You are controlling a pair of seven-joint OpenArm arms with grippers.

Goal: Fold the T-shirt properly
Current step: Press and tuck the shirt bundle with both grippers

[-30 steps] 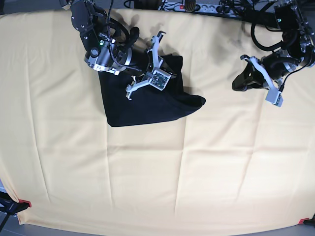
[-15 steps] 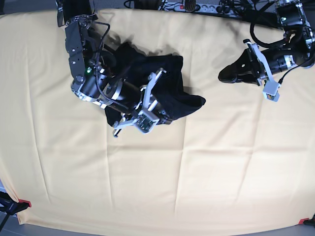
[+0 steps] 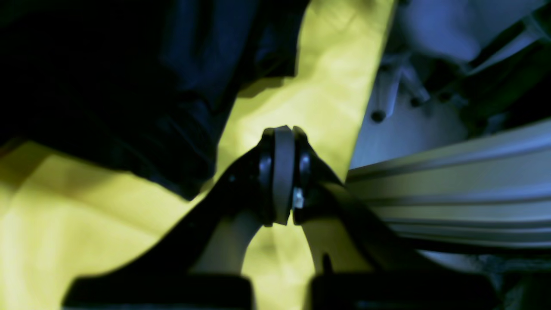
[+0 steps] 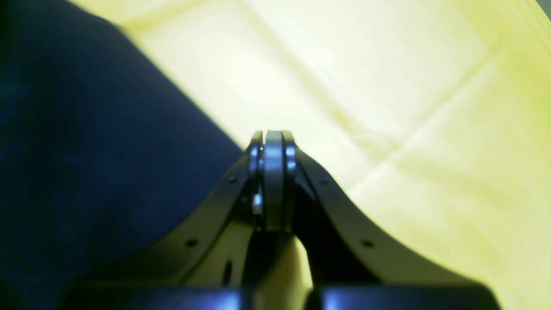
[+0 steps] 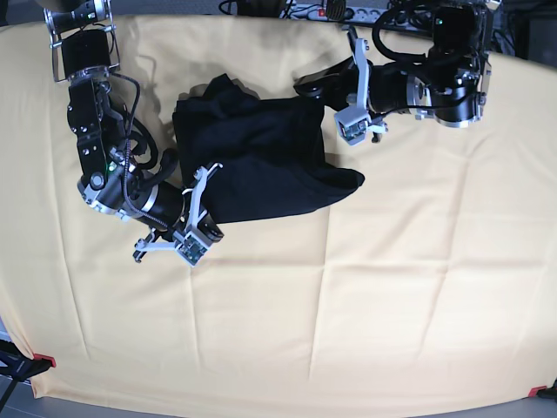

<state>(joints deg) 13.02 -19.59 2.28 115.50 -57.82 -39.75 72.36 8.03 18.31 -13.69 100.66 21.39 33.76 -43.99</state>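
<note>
Since a moment ago the right gripper [image 5: 202,212] has slid off to the T-shirt's near-left edge, and the left gripper [image 5: 306,87] has swung in to its far-right corner. Both sets of jaws are pressed closed on nothing. The black T-shirt [image 5: 257,157] lies bunched on the yellow cloth [image 5: 365,296], toward the far side.
</note>
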